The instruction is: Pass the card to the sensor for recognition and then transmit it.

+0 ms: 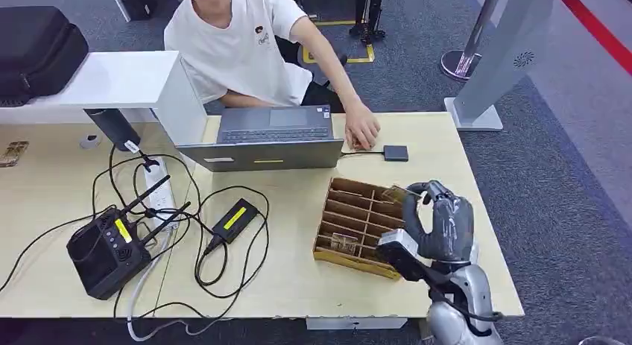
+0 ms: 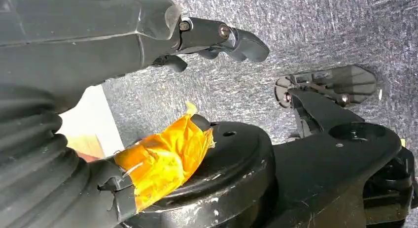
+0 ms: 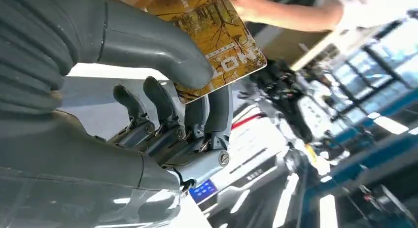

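My right hand [image 1: 440, 218] hovers over the right end of the wooden slotted box [image 1: 350, 211], above the table's right side. It pinches a yellow card [image 3: 217, 36] printed with autumn trees between the thumb and fingers [image 3: 217, 110]. From the head view the card [image 1: 397, 194] pokes out as a thin edge beside the fingertips. A small dark square sensor [image 1: 396, 153] lies flat on the table behind the box, wired to the laptop. My left hand [image 2: 123, 41] hangs over grey carpet, fingers spread, holding nothing; its thumb [image 2: 162, 159] is wrapped in orange tape.
A person in a white shirt sits behind the grey laptop [image 1: 272, 140], one hand [image 1: 361, 129] resting just left of the sensor. A black antenna device [image 1: 108, 252], a power strip [image 1: 158, 188], a yellow-labelled black box [image 1: 235, 220] and looping cables cover the table's left half.
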`<act>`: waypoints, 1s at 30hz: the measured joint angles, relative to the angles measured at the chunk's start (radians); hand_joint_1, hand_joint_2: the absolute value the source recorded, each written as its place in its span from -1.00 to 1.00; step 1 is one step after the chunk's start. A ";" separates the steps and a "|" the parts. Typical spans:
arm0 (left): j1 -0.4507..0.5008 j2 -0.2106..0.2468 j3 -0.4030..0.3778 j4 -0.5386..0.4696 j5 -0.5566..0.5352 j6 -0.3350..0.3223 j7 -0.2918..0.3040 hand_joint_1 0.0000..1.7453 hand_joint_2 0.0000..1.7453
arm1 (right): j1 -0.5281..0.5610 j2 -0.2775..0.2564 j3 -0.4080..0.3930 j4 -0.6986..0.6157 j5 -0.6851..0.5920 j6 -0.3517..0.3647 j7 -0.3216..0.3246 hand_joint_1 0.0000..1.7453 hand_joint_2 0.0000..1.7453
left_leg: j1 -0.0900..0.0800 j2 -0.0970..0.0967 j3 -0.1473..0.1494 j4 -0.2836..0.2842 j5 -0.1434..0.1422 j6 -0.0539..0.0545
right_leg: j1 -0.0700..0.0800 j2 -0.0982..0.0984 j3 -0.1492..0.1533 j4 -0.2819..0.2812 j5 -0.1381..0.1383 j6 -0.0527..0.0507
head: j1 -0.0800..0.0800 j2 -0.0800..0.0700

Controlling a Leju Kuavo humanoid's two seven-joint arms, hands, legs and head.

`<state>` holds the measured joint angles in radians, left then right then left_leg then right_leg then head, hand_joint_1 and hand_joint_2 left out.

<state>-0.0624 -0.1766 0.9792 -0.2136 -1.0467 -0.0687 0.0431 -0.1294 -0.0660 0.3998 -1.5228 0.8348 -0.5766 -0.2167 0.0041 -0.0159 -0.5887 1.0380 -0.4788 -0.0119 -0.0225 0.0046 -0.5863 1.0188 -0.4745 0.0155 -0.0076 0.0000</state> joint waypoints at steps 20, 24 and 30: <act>-0.005 0.002 0.000 0.000 -0.045 -0.009 0.000 -1.00 1.00 | -0.484 -0.018 0.075 0.019 -0.122 0.124 0.052 0.70 1.00 | 0.000 0.000 -0.001 0.000 0.002 -0.001 | 0.000 0.001 -0.001 0.002 0.001 0.000 | 0.000 0.000; -0.014 0.002 -0.006 0.000 -0.088 -0.018 0.008 -1.00 1.00 | -0.648 0.026 0.120 0.229 0.097 0.052 0.145 0.70 1.00 | 0.000 0.002 -0.001 0.000 0.003 -0.002 | 0.000 0.003 -0.002 0.002 0.003 -0.002 | 0.000 0.000; -0.017 0.000 -0.022 0.000 -0.122 -0.018 0.010 -1.00 1.00 | -0.825 0.093 0.176 0.623 0.389 -0.092 0.217 0.70 1.00 | 0.001 0.000 -0.001 0.000 0.005 -0.003 | 0.001 0.001 -0.001 0.002 0.004 -0.002 | 0.000 0.000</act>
<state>-0.0789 -0.1766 0.9575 -0.2136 -1.1685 -0.0866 0.0534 -0.9549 0.0271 0.5753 -0.8993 1.2235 -0.6684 0.0004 0.0051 -0.0164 -0.5893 1.0380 -0.4736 -0.0149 -0.0218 0.0053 -0.5877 1.0205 -0.4706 0.0134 -0.0072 0.0000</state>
